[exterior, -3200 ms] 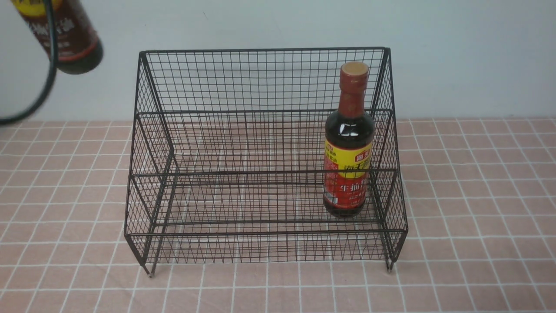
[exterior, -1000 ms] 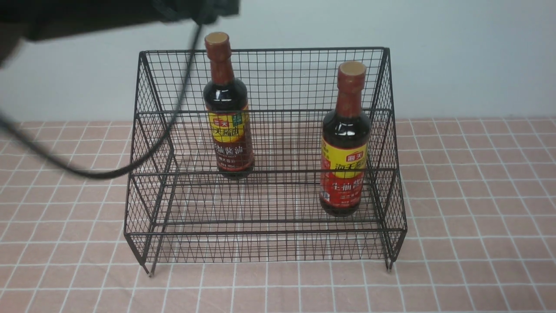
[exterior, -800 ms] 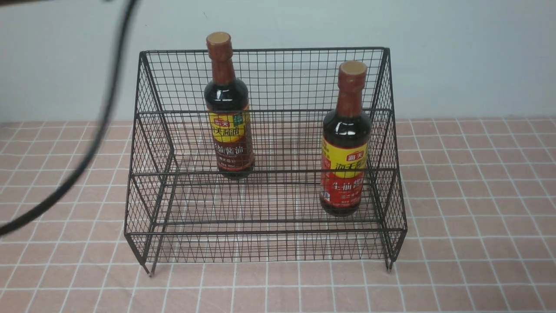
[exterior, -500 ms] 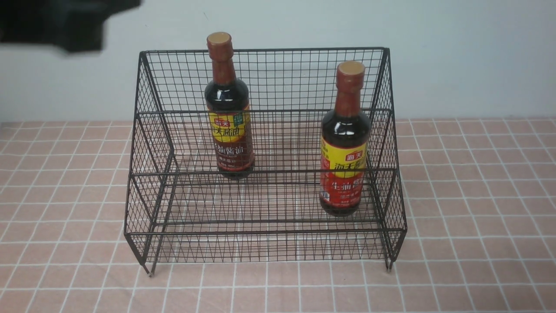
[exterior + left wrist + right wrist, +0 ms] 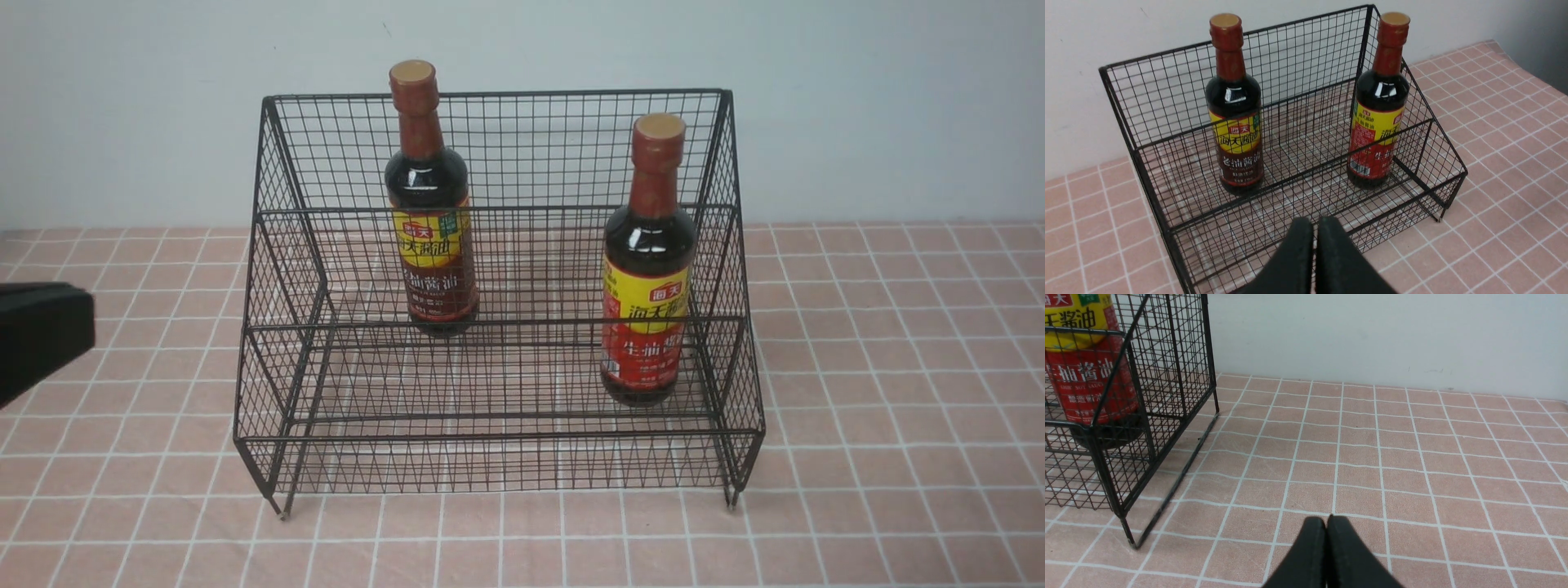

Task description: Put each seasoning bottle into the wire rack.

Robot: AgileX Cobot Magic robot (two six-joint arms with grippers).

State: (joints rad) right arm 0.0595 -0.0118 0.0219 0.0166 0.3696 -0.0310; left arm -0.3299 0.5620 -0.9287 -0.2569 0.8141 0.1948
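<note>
Both seasoning bottles stand upright inside the black wire rack (image 5: 498, 441). On the upper tier, left of centre, is the brown-label bottle (image 5: 430, 237). The red-label bottle (image 5: 649, 310) is on the lower tier at the right end. My left gripper (image 5: 1314, 224) is shut and empty, hovering high up, left of the rack (image 5: 1298, 163), well apart from the brown-label bottle (image 5: 1235, 122) and the red-label bottle (image 5: 1380, 118). A black part of the left arm (image 5: 41, 335) shows at the front view's left edge. My right gripper (image 5: 1326, 520) is shut and empty over bare tiles, right of the rack (image 5: 1167, 375).
A pink tiled cloth (image 5: 898, 367) covers the table on all sides of the rack. A pale wall (image 5: 857, 106) rises close behind the rack's tall back. The red-label bottle (image 5: 1086, 375) shows through the rack's side mesh in the right wrist view.
The left arm has swung from the top left down to the left edge, and its gripper has shut. The brown-label bottle, earlier held in the air, stands in the rack.
</note>
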